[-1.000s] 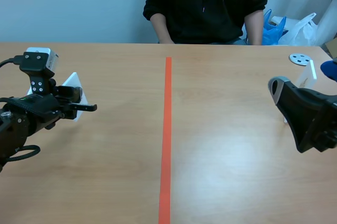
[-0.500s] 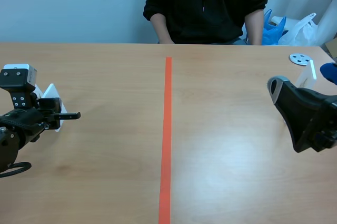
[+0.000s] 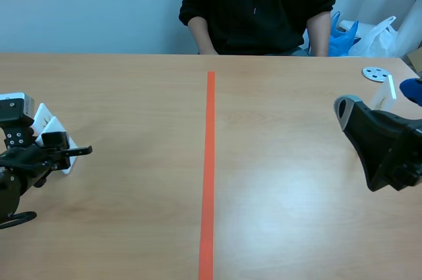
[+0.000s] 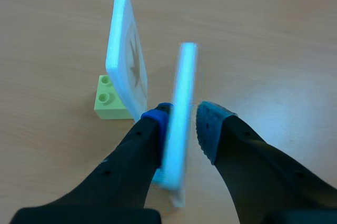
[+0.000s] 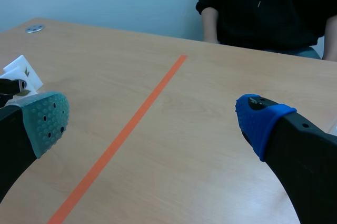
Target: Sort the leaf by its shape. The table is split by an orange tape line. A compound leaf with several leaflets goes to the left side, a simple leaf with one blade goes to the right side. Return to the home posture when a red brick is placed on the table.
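The left tool (image 4: 179, 121) sits at the tabletop's (image 3: 290, 214) 9 o'clock, well left of the tape line (image 3: 208, 161). It appears closed on a white card (image 4: 181, 76) held edge-on. The card is blurred, so I can't be sure both pads press it, and its leaf print is hidden. A second card (image 4: 124, 50) stands in a green brick (image 4: 108, 97) just beside it, at the tool's 11 o'clock. The right tool (image 5: 152, 121) hangs open and empty at 3 o'clock.

This looks like the placing step on the compound-leaf side. Next, the card needs to be set down, the fingers parted and the tool drawn straight back, without knocking the second card.
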### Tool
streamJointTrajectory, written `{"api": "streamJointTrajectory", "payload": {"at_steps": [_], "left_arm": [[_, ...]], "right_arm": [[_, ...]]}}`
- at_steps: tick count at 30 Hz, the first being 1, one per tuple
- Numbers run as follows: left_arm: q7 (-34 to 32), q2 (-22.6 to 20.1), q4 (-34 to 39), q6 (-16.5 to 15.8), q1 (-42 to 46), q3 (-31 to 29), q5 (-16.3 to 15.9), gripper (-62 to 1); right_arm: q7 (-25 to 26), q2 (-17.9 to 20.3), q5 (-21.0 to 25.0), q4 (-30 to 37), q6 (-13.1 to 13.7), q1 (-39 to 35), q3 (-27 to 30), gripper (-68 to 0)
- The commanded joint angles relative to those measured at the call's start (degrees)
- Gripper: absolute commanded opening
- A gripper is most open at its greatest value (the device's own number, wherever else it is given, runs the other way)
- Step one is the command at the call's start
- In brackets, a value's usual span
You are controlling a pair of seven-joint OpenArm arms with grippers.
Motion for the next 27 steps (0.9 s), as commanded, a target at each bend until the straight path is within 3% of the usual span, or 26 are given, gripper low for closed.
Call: {"api": "streamJointTrajectory", "payload": {"at_steps": [1, 5, 8, 12, 15, 27], "left_arm": [[-0.9, -0.7, 1.5, -0.1, -1.2, -0.1, -0.1, -36.2], [-2.3, -0.7, 1.5, -0.1, -1.2, -0.1, -0.1, -15.3], [-3.0, -0.7, 1.6, -0.1, -1.2, -0.1, -0.1, -5.6], [-1.6, -0.9, 2.2, -0.1, -1.2, -0.1, -0.6, -3.8], [1.9, -1.4, 4.5, -0.2, -0.6, -0.1, -3.8, -3.7], [14.5, -4.0, 24.9, -0.5, 4.4, -3.4, -5.0, -3.7]], "right_arm": [[1.1, 0.3, 0.6, 0.6, 0.1, 0.7, 0.3, 0.4], [1.1, 0.3, 0.6, 0.6, 0.7, 0.7, 0.3, 0.4], [1.1, 0.3, 0.6, 0.6, 0.7, 0.7, 0.3, 0.4], [1.1, 0.3, 0.6, 0.6, 0.7, 0.7, 0.3, 0.4], [1.1, 0.3, 0.6, 0.6, 0.7, 0.7, 0.3, 0.4], [1.1, 0.3, 0.6, 0.6, 0.9, 0.7, 0.3, 0.4]]}}
